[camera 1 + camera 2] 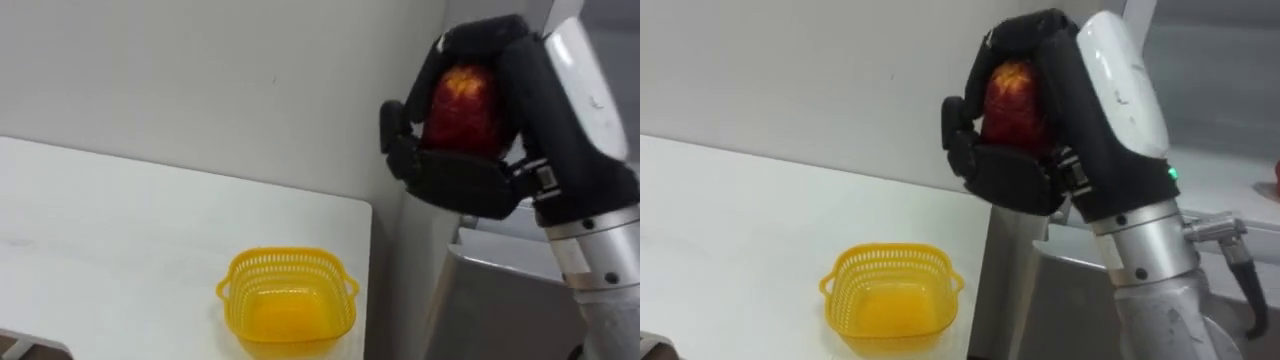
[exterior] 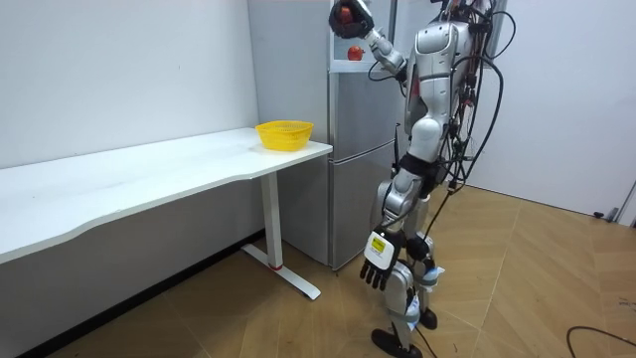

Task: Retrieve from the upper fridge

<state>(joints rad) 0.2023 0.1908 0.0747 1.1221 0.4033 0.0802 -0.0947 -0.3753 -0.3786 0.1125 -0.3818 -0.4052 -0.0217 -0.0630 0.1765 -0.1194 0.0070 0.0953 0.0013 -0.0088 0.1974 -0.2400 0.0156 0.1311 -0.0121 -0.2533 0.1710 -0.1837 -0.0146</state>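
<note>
A red apple (image 1: pixel 462 105) (image 1: pixel 1015 95) sits in my right hand (image 1: pixel 470 180) (image 1: pixel 1020 175), whose dark fingers curl round it. The hand is raised high, above the gap between the table's right end and the grey fridge (image 2: pixel 363 149). In the room view the apple (image 2: pixel 343 16) is held up in front of the fridge's upper part. I stand upright facing the fridge. My left hand (image 2: pixel 378 270) hangs by my thigh with relaxed fingers, holding nothing.
An empty yellow plastic basket (image 1: pixel 285 257) (image 1: pixel 890 253) (image 2: pixel 284 133) stands near the right end of the long white table (image 1: pixel 120 230) (image 2: pixel 149 174), below and left of the raised hand. The fridge stands just right of the table edge.
</note>
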